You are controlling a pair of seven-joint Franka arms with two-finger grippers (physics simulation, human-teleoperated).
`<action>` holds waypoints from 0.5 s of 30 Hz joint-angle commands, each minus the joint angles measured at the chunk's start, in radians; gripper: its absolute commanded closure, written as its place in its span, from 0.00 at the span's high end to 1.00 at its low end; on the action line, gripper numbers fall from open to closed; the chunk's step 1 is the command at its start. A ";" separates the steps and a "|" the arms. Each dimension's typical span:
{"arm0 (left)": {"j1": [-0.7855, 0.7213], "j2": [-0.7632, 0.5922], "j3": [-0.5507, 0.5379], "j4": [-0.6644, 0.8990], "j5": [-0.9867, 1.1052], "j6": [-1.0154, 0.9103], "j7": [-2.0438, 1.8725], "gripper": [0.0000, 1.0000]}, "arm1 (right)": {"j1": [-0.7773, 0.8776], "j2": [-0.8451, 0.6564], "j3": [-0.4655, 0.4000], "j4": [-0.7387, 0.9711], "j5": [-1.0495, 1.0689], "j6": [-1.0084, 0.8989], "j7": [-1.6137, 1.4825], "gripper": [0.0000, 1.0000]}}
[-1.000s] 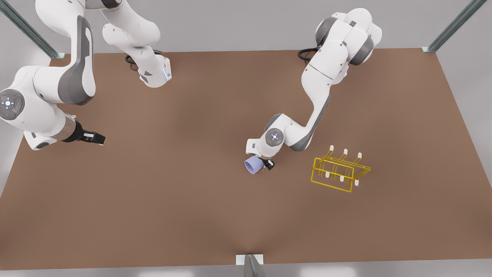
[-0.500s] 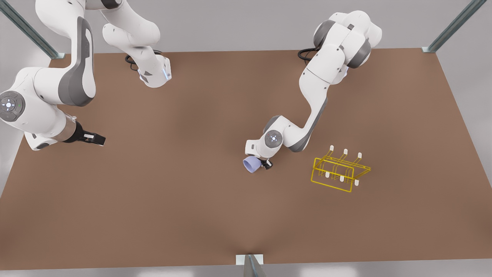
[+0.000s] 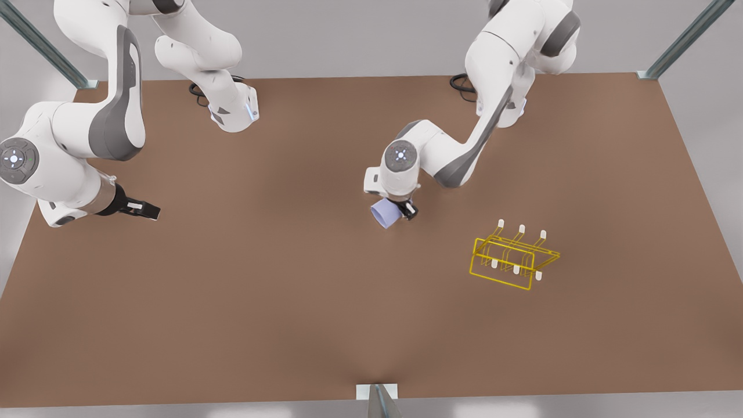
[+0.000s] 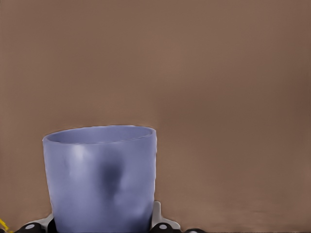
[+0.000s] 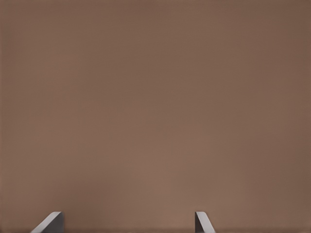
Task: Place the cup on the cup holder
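Observation:
The pale lavender-blue cup (image 3: 385, 215) hangs tilted above the brown table near its middle, mouth turned toward the front view's left. My left gripper (image 3: 401, 211) is shut on it, on the arm at the front view's right. In the left wrist view the cup (image 4: 102, 179) stands close, with dark finger parts flanking its base. The yellow wire cup holder (image 3: 511, 259), with white-capped prongs, stands on the table at the front view's right, well apart from the cup. My right gripper (image 3: 148, 209) waits open at the front view's left, its fingertips (image 5: 54, 218) spread over bare table.
The brown table (image 3: 290, 302) spreads wide around the rack. Both arm bases stand at the far edge. Metal frame posts (image 3: 685, 40) rise at the far corners, and a bracket (image 3: 377, 395) sits at the near edge.
The left arm has risen and carried the cup up off the table and toward the far side. The right arm and the cup holder have stayed where they were.

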 commanded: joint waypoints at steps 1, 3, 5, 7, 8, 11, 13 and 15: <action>-0.023 -0.047 0.001 0.028 0.143 -0.508 -0.505 0.72 | 0.000 0.000 0.000 0.000 0.001 -0.002 0.008 1.00; -0.044 0.015 0.001 0.201 0.327 -0.698 -0.520 0.72 | 0.000 0.000 0.000 0.000 0.003 -0.002 0.008 1.00; -0.046 0.033 0.002 0.224 0.540 -0.714 -0.543 0.72 | -0.002 0.000 0.000 0.000 0.003 -0.003 0.008 1.00; -0.043 0.148 0.002 0.308 0.855 -0.712 -0.545 0.72 | -0.002 0.000 0.000 -0.002 0.003 -0.003 0.008 1.00; -0.043 0.203 0.010 0.328 0.963 -0.694 -0.542 0.72 | -0.002 0.000 0.000 0.000 0.003 -0.003 0.008 1.00; -0.190 0.315 0.333 0.359 1.074 -0.424 -0.386 0.72 | -0.002 0.000 0.000 0.000 0.003 -0.003 0.008 1.00; -0.313 0.328 0.513 0.356 1.071 -0.399 -0.197 0.72 | -0.002 0.000 0.000 0.001 0.003 -0.003 0.008 1.00; -0.319 0.328 0.559 0.347 1.074 -0.335 -0.023 0.72 | 0.000 0.000 0.000 0.001 0.003 -0.003 0.008 1.00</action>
